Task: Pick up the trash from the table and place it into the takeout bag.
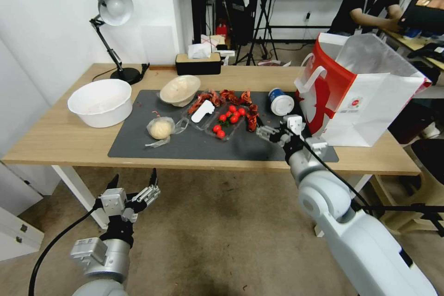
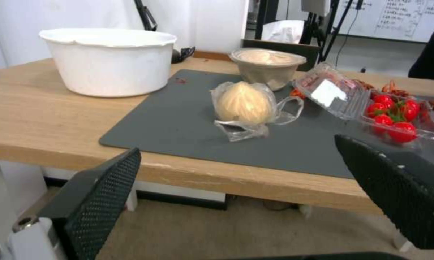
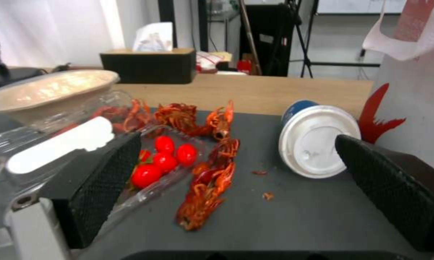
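Table point(image 1: 60, 141): light wood, runs across the middle of the head view; dark grey mat point(image 1: 185, 145) covers its centre.

Takeout bag point(image 1: 370, 111): stands upright at the right of the frame, on the table's right end, mouth open, red side panel facing the mat.

Large white bowl point(image 1: 101, 101): left of the mat, on bare wood.

Beige bowl point(image 1: 180, 89): upper left part of the mat, tilted.

Clear clamshell tray point(image 1: 217, 120): mid-mat, open, red cherry tomatoes point(image 1: 229, 118) in one half. Red crayfish shells point(image 1: 231, 97) lie around it.

Blue-white cup point(image 1: 280, 101): on its side, upper right of the mat, near the bag, white lid toward the camera.

Clear bag with pale lump point(image 1: 160, 128): left part of the mat, in front of the beige bowl.

Right gripper point(image 1: 266, 133): centre-right of the frame, over the mat, fingers spread wide, holding nothing. In the right wrist view the shells and cup lie between its pads.

Left gripper point(image 1: 134, 184): lower left of the frame, below the table edge, fingers wide apart, empty.
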